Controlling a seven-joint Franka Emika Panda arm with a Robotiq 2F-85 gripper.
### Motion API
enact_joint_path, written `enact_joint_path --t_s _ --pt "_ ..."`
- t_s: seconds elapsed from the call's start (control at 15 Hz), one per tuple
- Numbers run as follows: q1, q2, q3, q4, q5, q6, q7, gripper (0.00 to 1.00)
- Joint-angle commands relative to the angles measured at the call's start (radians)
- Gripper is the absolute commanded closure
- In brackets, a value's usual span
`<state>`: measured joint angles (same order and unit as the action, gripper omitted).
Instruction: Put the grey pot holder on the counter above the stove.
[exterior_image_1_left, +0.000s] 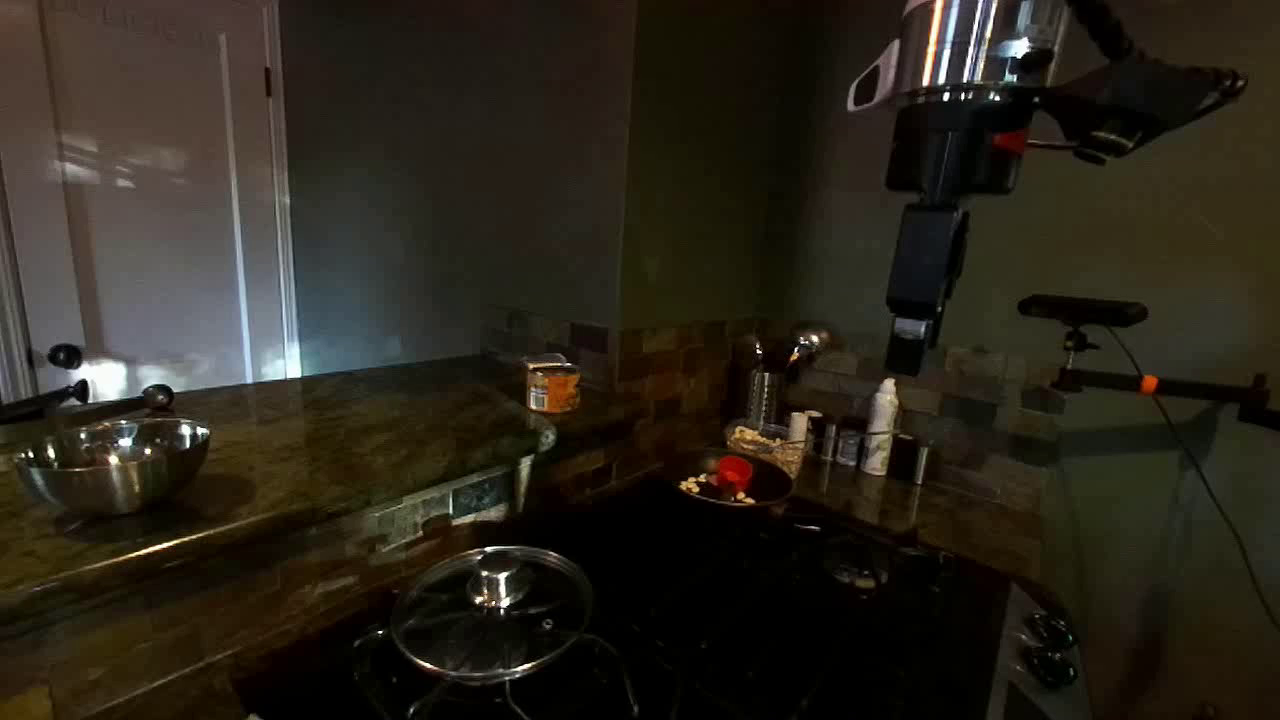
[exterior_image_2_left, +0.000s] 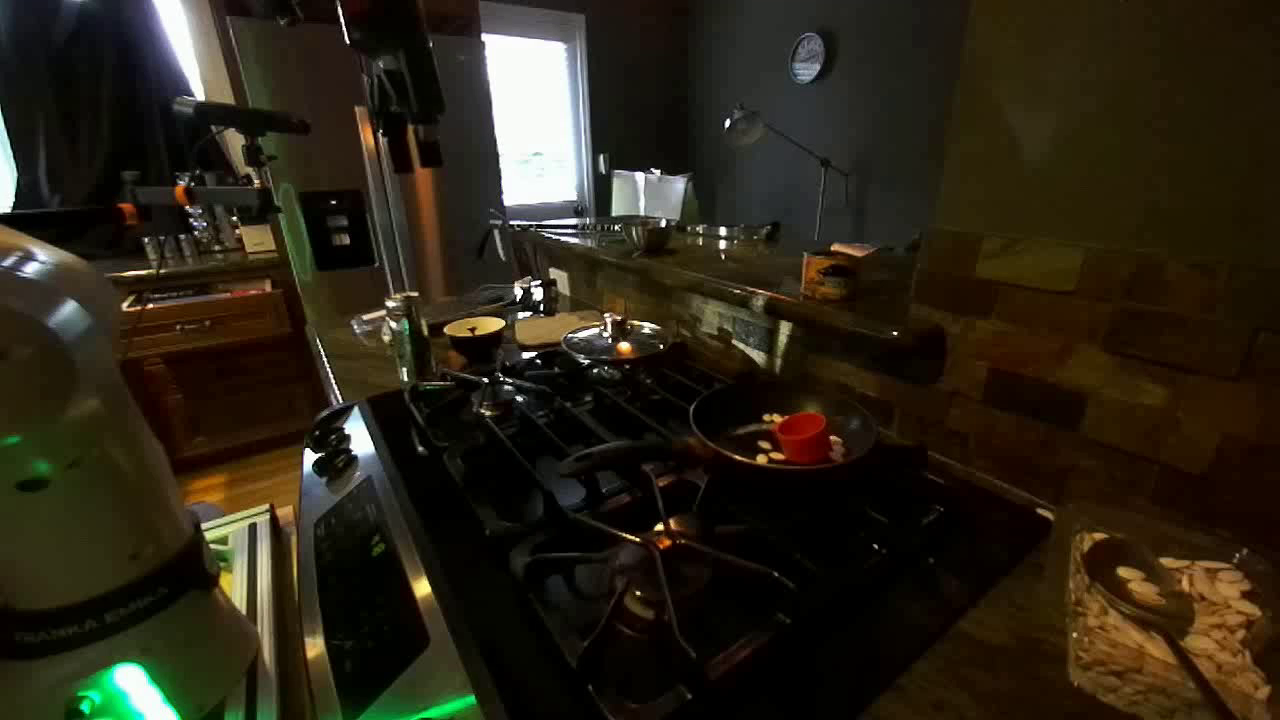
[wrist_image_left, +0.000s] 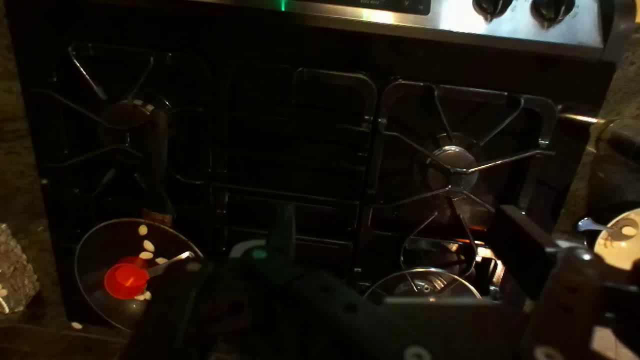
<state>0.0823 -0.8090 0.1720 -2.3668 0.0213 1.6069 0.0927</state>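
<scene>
Your gripper (exterior_image_1_left: 908, 348) hangs empty, jaws wide apart; pot holder (exterior_image_2_left: 552, 330) lies between bowl (exterior_image_2_left: 474, 349) and glass lid (exterior_image_2_left: 612, 342), likely light, soft: pinch near edge, let it bunch

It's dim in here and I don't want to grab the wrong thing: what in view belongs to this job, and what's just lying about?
For the job:
grey pot holder, probably that pale pad
stone counter
stove, marking the place
gripper, open

Just lying about:
steel bowl
glass lid
frying pan
red measuring cup
orange-labelled can
white bottle
cream-lined bowl
</scene>
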Motion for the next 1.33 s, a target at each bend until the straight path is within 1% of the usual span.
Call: enact_joint_path --t_s 0.0,0.07,0.13,0.2,0.4,0.6,0.67,0.73,0.8,0.87,1.0,1.2,1.27 --pt "0.008 0.002 -0.005 0.002 -0.004 -0.001 0.005 0.00" --pt "0.005 0.005 -0.013 -0.003 0.007 0.075 0.008 0.00" --pt "0.013 0.017 -0.032 -0.004 0.047 0.167 0.005 0.00" --pt "0.013 0.057 -0.042 0.016 0.075 0.227 0.004 0.00" --pt "0.012 0.198 -0.063 0.041 0.177 0.469 0.024 0.00" --pt "0.050 0.341 -0.060 0.047 0.317 0.689 0.042 0.00" --pt "0.070 0.385 -0.050 0.045 0.360 0.742 0.047 0.00" --pt "0.090 0.427 -0.045 0.048 0.394 0.775 0.038 0.00" --pt "0.128 0.458 -0.058 0.053 0.443 0.781 -0.009 0.00" --pt "0.081 0.385 -0.056 0.018 0.366 0.761 0.010 0.00" --pt "0.094 0.425 -0.052 0.024 0.372 0.778 0.007 0.00" --pt "0.088 0.405 -0.061 0.027 0.372 0.778 0.007 0.00" --pt "0.078 0.416 -0.052 0.028 0.375 0.803 0.049 0.00"
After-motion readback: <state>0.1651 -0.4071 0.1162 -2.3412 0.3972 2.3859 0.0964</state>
